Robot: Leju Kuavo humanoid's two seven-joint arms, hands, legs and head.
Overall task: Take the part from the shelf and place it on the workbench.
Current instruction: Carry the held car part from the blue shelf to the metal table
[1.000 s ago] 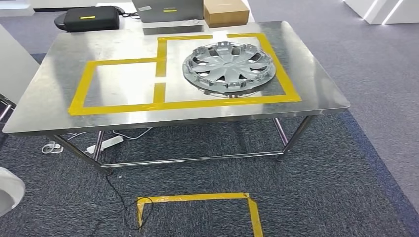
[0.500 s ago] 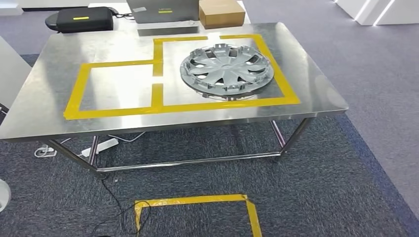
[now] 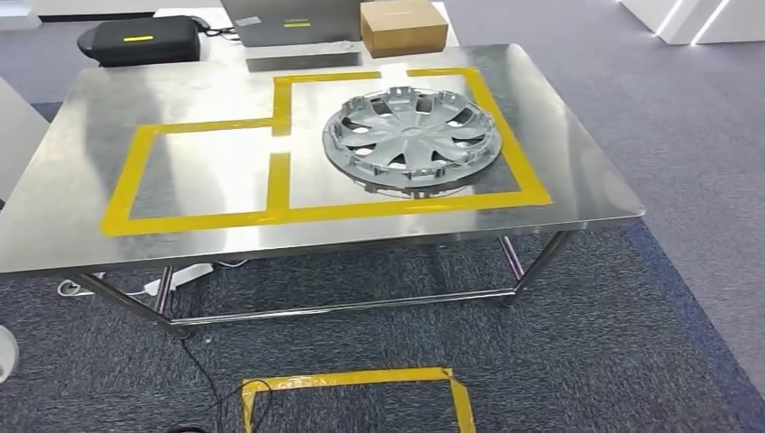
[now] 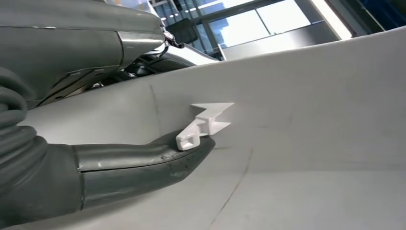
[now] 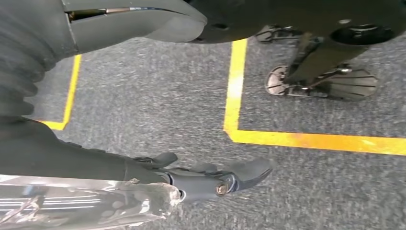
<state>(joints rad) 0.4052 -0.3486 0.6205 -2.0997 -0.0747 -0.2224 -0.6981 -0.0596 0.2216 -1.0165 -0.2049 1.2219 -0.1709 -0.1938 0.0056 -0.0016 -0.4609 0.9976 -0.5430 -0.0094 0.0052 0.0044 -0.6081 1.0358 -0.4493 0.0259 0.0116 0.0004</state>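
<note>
Since I steer from far away, my notes:
Part: wheel cover lies flat on the workbench, inside the yellow tape box
Feel: I guess light, stiff, smooth; hold its rim
Room: bare steel beside it
Left hand: holds a large white part, fingers straight
Right hand: hangs over carpet, fingers apart, nothing in it

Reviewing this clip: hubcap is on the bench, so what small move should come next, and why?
Probably a short step forward into the floor marking. The hubcap already lies inside the right taped square, while the left square is bare, and the bench stands well ahead of the marking. The right robot hand hangs over carpet, holding nothing.
</note>
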